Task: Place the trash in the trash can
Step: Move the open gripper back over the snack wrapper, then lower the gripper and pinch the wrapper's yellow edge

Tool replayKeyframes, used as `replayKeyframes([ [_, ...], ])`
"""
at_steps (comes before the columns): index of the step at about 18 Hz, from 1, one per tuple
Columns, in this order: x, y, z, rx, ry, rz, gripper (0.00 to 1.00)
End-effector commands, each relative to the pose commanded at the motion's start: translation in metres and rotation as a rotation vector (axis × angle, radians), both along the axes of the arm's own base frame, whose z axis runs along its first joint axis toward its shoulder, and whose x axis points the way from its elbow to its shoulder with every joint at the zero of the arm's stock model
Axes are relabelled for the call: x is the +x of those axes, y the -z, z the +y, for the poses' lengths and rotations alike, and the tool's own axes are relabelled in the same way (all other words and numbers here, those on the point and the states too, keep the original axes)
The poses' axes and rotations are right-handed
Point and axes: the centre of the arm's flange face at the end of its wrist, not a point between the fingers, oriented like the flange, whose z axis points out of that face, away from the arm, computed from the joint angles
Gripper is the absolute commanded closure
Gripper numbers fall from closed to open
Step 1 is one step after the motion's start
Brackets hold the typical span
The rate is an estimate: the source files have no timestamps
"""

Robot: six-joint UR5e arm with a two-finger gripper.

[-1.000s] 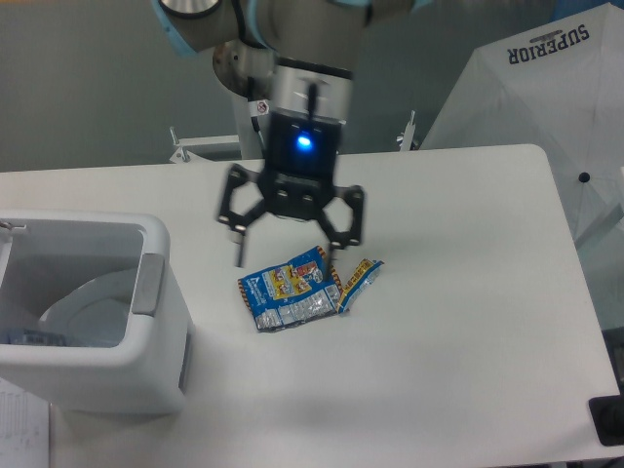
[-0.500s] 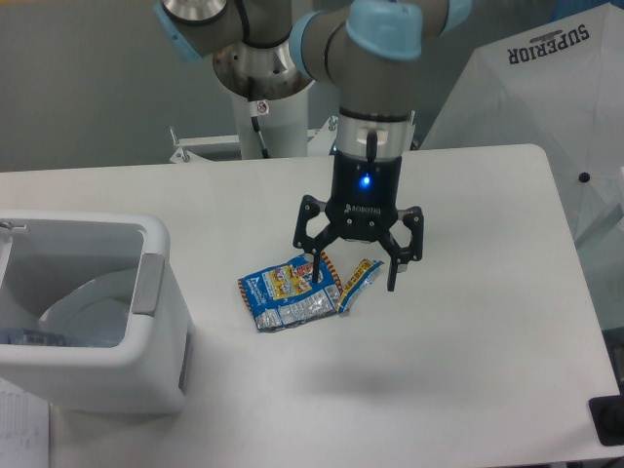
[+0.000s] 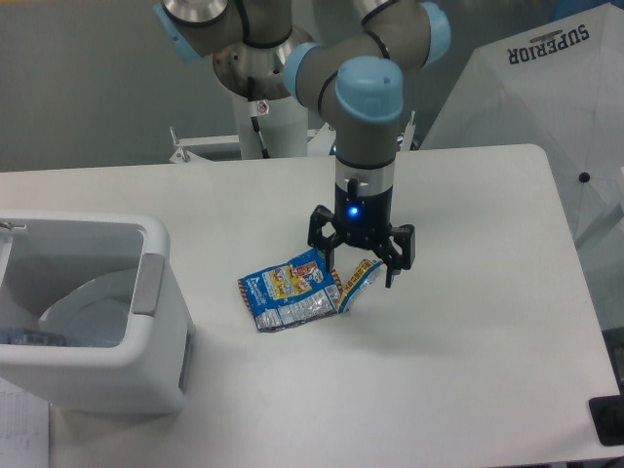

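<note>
The gripper (image 3: 360,270) is hanging above the table (image 3: 468,292) with its two fingers spread apart, straddling the torn yellow strip (image 3: 358,280) of the snack wrapper (image 3: 291,290). One fingertip is showing over the wrapper's upper right corner and the other is showing just past the strip's far end; whether either tip is touching the wrapper cannot be told. A blue light is glowing on the gripper body above the fingers. The wrapper itself is lying flat and crinkled on the table, blue and yellow, with the strip jutting from its right side. Well away from the wrapper, at the table's left edge, the trash can (image 3: 161,336) is standing upright, white with a grey handle (image 3: 148,284) on the side facing the wrapper. A bit of blue-labelled clear plastic is showing low inside the can, too cut off to identify surely. Far to the wrapper's upper right, a white cover printed "SUPERIOR" (image 3: 551,44) is standing beyond the table.
</note>
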Motion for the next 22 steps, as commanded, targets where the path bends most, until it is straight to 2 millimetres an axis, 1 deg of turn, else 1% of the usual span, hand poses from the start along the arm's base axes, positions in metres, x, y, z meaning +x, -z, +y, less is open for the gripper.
replayKeyframes([
  [3,-0.006,0.032,-0.01,-0.146,0.092,0.033,0.0],
  [5,-0.009,0.047,-0.013,-0.186,0.121,0.026,0.0],
  [6,-0.005,0.055,-0.015,-0.199,0.139,0.016,0.0],
  [11,-0.004,0.066,-0.022,-0.231,0.23,0.011,0.0],
  [14,-0.004,0.076,-0.033,-0.334,0.286,0.036,0.0],
  [19,0.003,0.09,-0.038,-0.36,0.291,0.013,0.0],
  [22,0.002,0.096,-0.037,-0.362,0.286,0.005,0.0],
])
